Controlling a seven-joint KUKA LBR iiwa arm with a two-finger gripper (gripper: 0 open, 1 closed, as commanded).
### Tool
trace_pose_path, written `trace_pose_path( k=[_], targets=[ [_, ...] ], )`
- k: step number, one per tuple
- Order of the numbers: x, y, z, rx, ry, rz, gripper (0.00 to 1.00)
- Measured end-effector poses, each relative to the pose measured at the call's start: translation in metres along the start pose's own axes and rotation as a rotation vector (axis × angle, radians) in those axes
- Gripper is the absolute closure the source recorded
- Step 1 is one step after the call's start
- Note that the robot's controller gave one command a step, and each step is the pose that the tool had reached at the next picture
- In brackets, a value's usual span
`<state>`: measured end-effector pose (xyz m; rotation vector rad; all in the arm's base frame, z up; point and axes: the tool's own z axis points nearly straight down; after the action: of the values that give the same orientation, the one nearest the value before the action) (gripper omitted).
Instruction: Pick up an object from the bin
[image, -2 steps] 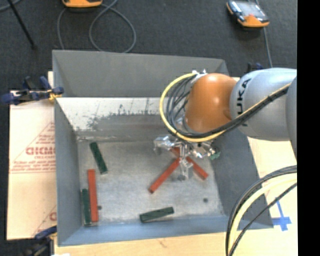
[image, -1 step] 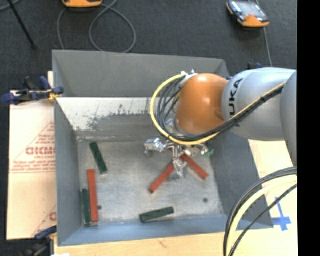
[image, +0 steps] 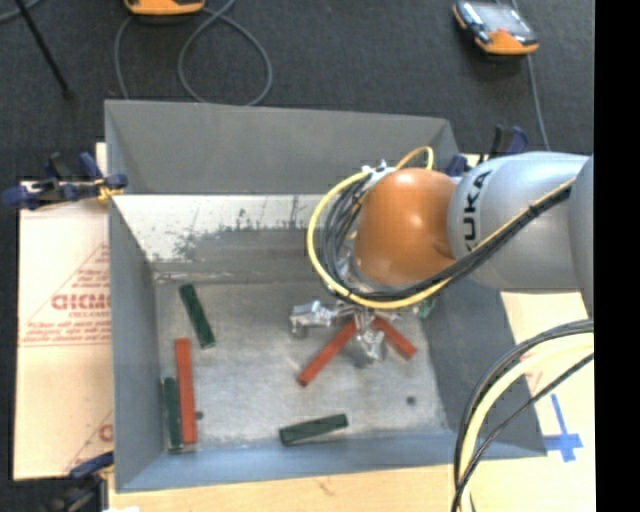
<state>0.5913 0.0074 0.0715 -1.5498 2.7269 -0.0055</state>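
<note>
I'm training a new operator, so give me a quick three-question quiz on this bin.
1. True or false: the gripper hangs by the left wall of the bin.
2. The red stick by the left wall lies beside: A) a green stick, B) a ball, C) a cup.
3. What colour is the slanted stick at the gripper?
Key: 1 false; 2 A; 3 red.

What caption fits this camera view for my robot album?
Gripper low over two red sticks in the grey bin; green sticks and another red stick lie farther left.
</note>
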Motion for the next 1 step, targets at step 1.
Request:
trace_pose_path(
  k=[1],
  targets=[
    [-0.0004, -0.0024, -0.0019, 0.002, -0.002, 0.005, 0.00]
  ],
)
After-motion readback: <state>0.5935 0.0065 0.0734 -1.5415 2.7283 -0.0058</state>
